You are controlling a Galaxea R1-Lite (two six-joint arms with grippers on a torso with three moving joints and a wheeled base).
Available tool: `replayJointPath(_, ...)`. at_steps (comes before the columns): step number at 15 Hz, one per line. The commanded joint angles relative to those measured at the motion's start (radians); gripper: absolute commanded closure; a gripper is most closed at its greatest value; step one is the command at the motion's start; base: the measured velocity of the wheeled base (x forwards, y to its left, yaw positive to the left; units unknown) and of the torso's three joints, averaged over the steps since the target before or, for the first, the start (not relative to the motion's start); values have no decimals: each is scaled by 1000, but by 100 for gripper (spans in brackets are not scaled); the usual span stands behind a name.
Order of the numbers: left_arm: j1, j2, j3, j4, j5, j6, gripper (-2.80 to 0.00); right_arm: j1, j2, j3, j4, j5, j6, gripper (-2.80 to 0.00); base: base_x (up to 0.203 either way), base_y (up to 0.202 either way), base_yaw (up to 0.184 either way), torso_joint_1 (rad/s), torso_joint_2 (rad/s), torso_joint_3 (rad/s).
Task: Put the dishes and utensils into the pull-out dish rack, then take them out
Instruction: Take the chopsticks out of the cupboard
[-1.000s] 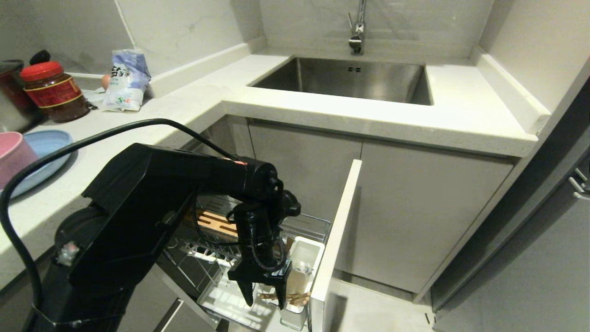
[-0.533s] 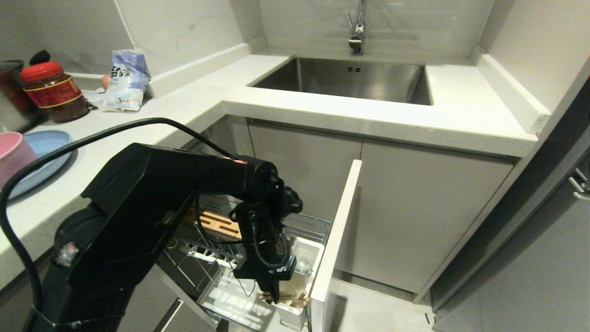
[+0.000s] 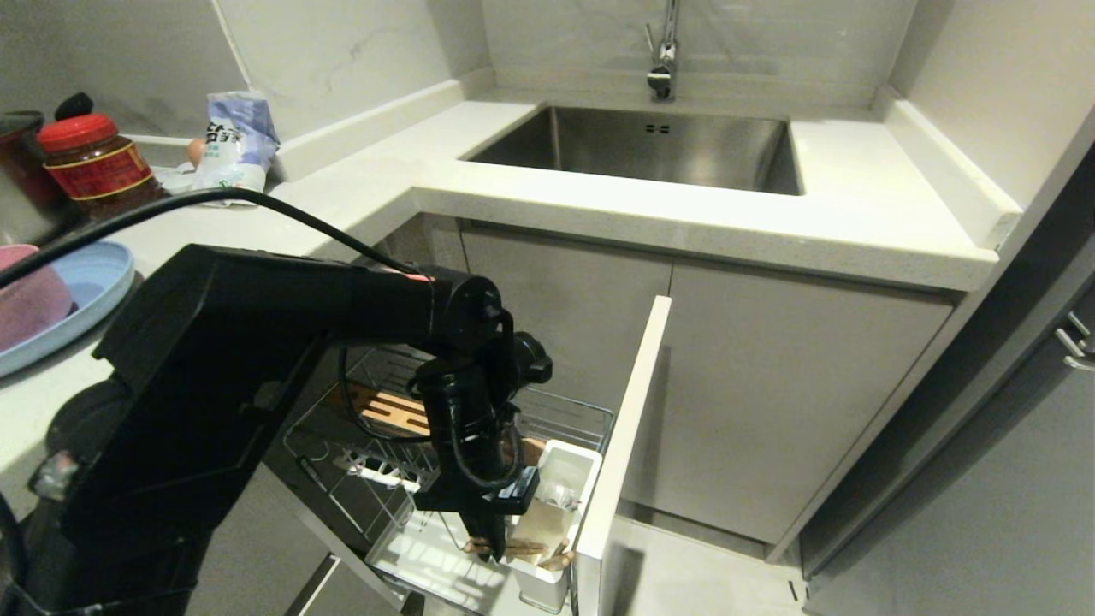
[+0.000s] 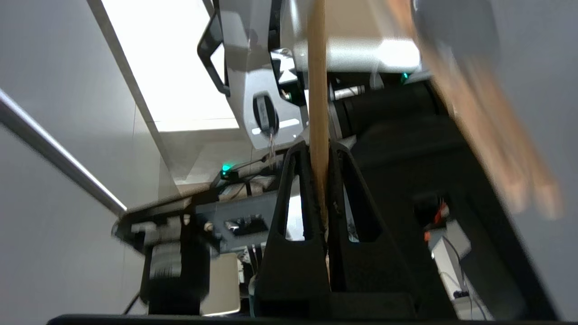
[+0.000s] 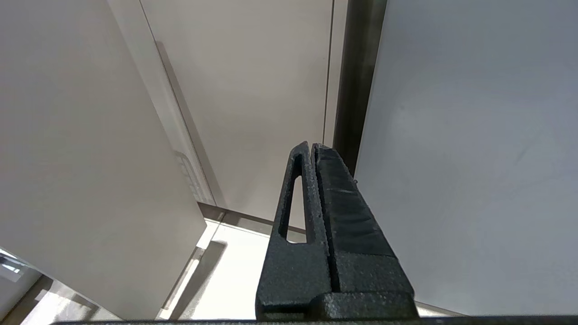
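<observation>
The pull-out dish rack (image 3: 560,421) stands drawn out under the counter, its white front panel (image 3: 630,428) on the right. My left gripper (image 3: 486,552) points down beside the white utensil cup (image 3: 571,466) and is shut on a light-wood chopstick (image 4: 317,81), clamped between the fingertips of the gripper (image 4: 318,146). Wooden chopstick ends (image 3: 537,547) show at the cup's near end. The light-blue plate (image 3: 94,278) and the pink bowl (image 3: 30,299) sit on the counter at far left. My right gripper (image 5: 312,145) is shut and empty, parked by plain cabinet fronts.
A red-lidded jar (image 3: 94,167) and a blue-white bag (image 3: 235,141) stand at the counter's back left. The steel sink (image 3: 650,145) with its tap is ahead. A slotted wooden strip (image 3: 389,412) lies inside the rack. Grey cabinet doors close off the right side.
The left gripper was open over the utensil cup, then shut on the chopstick. It has since risen a little and shifted left; the arm's cable and forearm lifted.
</observation>
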Motion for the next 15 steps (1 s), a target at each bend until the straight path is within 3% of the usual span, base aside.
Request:
replayJointPath(1,-3,-106,4,40,-1,-1,0,0,-1,26,-1,0,0,0,0,0,0,0,0,0)
replayJointPath(8,-26,-325,13,177,-25,43,0,0,-1,26,-1,0,0,0,0,0,0,0,0,0)
replayJointPath(15,-36,-500,-22,235,-28,57,0,0,-1,26,-1,0,0,0,0,0,0,0,0,0)
